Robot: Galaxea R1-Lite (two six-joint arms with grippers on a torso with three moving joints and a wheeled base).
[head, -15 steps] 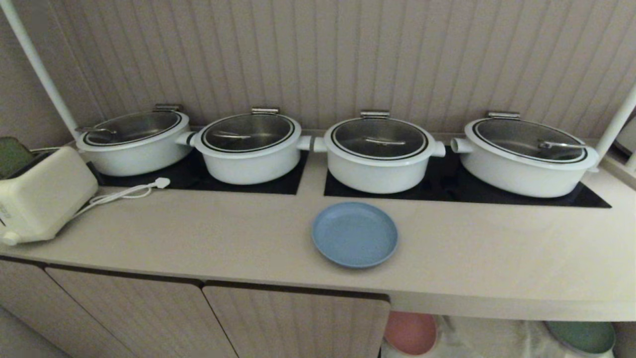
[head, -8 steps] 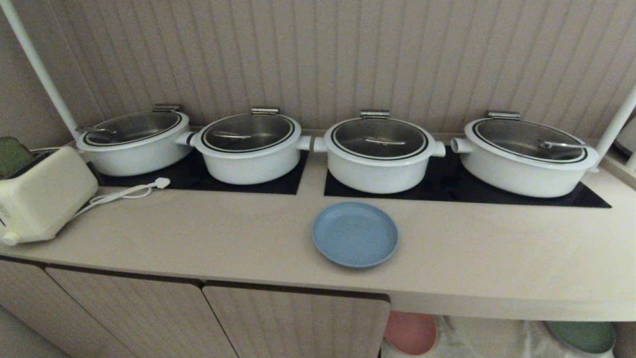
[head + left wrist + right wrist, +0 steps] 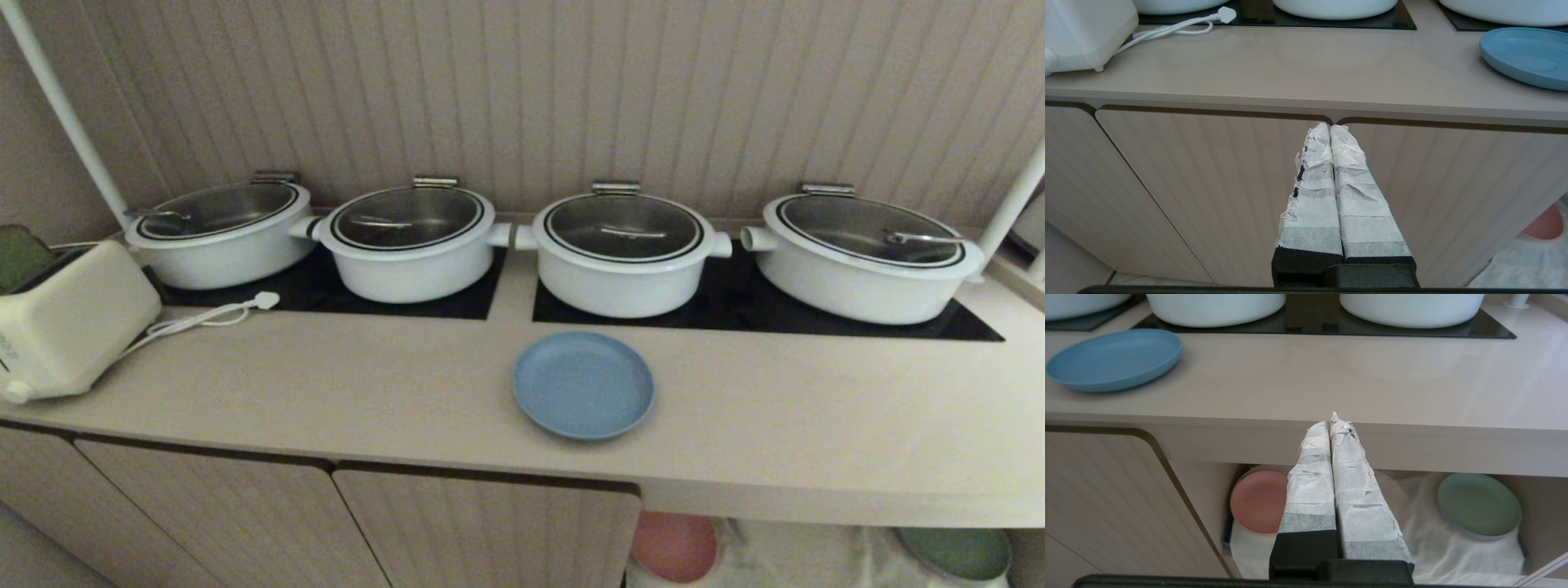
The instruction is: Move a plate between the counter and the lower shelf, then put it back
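Ahead of the right gripper (image 3: 1331, 424), the thick front edge of the long beige worktop (image 3: 1412, 449) runs across the view. Below it, the open lower shelf (image 3: 1412, 522) has bare white cloth between a round pink plate (image 3: 1257, 500) and a round green plate (image 3: 1479, 504).

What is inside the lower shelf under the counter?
On the lower shelf's white cloth liner lie a pink plate and a green plate, apart. The right gripper covers the stretch between them. The blue plate sits on the counter.
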